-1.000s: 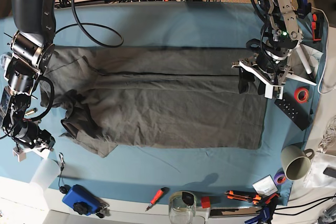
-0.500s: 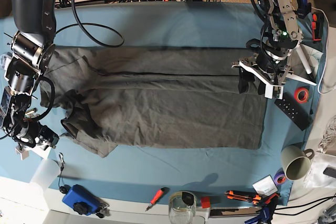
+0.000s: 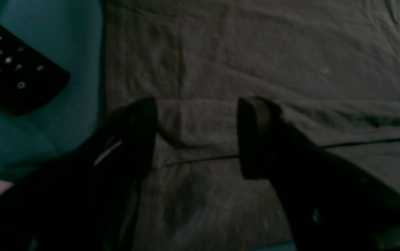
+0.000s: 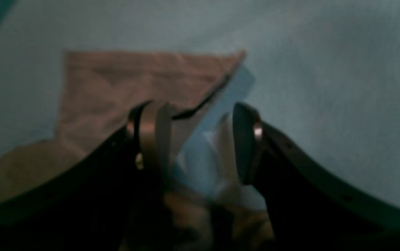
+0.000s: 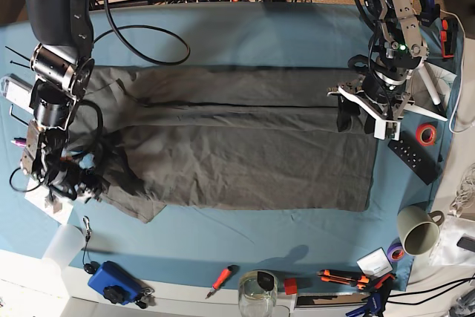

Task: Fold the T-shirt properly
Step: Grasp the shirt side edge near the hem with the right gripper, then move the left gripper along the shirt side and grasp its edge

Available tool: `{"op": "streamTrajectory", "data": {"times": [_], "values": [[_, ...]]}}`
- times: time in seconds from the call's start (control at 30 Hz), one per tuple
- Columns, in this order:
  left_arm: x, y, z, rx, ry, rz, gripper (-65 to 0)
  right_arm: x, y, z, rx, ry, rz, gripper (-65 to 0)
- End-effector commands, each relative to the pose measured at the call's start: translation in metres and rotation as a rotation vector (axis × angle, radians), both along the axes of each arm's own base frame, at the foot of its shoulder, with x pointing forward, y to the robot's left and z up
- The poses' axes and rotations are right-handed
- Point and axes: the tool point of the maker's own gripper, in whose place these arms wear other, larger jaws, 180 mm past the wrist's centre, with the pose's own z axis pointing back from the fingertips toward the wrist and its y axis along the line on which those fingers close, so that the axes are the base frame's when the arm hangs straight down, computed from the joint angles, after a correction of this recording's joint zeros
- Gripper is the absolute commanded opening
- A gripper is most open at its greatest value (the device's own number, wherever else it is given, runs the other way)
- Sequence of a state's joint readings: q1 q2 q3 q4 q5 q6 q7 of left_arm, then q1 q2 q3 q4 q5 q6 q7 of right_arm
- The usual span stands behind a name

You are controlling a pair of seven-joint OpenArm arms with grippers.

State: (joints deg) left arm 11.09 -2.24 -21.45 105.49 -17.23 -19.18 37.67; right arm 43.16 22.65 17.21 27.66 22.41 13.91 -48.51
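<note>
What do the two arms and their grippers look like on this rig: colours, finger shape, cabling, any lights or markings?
Both arms are black with silver joint rings and loose black cables. The left gripper has black fingers with flat, rounded pads on a white bracket, and a green light glows above it. The right gripper has matching dark curved fingers with metallic fasteners. No markings are legible.

My left claw (image 5: 358,115) sits at 3 o'clock in the base view, arm reaching down from 1 o'clock, fingers (image 3: 255,136) spread apart and pointing down. My right claw (image 5: 74,183) sits at 9 o'clock, arm descending from 11 o'clock with the wrist bent inward, fingers (image 4: 245,143) parted.
</note>
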Motion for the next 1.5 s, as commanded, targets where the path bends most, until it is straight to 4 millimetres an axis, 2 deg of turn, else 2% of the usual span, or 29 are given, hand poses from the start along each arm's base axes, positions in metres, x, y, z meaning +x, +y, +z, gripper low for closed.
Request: {"op": "streamTrajectory", "data": {"times": [0.0,0.1,0.33,0.47,0.6,0.73,0.83,0.93,1.1,1.17,1.27,1.33,1.47], "values": [[0.006,0.0,0.014,-0.002,-0.053,-0.006,-28.9,0.014,-0.008,0.019,-0.007,-0.057,-0.019,-36.2],[0.006,0.0,0.015,-0.003,-0.054,-0.006,-28.9,0.011,-0.006,0.009,0.003,-0.056,-0.025,-36.2],[0.006,0.0,0.015,-0.003,-0.054,-0.006,-28.9,0.01,-0.005,0.008,0.011,-0.048,-0.023,-36.5],[0.006,0.0,0.015,-0.003,-0.054,-0.006,-28.9,0.011,-0.003,0.009,0.025,-0.053,-0.026,-46.4],[0.007,0.0,0.015,-0.003,-0.057,-0.005,-28.9,0.014,0.002,0.01,0.04,-0.064,-0.026,-63.9],[0.007,0.0,0.015,-0.003,-0.058,-0.005,-28.9,0.017,0.012,0.014,0.049,-0.091,0.044,-65.0],[0.007,0.0,0.016,-0.004,-0.063,-0.004,-28.9,0.025,0.016,0.029,0.04,-0.141,0.106,-65.0],[0.011,0.0,0.02,-0.005,-0.075,-0.004,-28.9,0.031,0.009,0.048,0.002,-0.181,0.123,-65.0],[0.033,0.0,0.043,-0.008,-0.148,-0.004,-29.2,0.033,-0.01,0.078,-0.065,-0.212,0.135,-65.0],[0.047,0.0,0.059,-0.008,-0.193,-0.004,-32.5,0.031,-0.016,0.084,-0.08,-0.21,0.137,-65.0],[0.066,0.001,0.083,-0.008,-0.261,0.003,-37.3,0.027,-0.022,0.084,-0.087,-0.193,0.137,-65.0],[0.078,0.002,0.098,-0.003,-0.298,0.007,-37.4,0.025,-0.024,0.083,-0.09,-0.185,0.135,-65.0],[0.105,0.013,0.1,0.047,-0.316,0.042,-37.3,0.024,-0.022,0.082,-0.087,-0.179,0.149,-65.0]]}}
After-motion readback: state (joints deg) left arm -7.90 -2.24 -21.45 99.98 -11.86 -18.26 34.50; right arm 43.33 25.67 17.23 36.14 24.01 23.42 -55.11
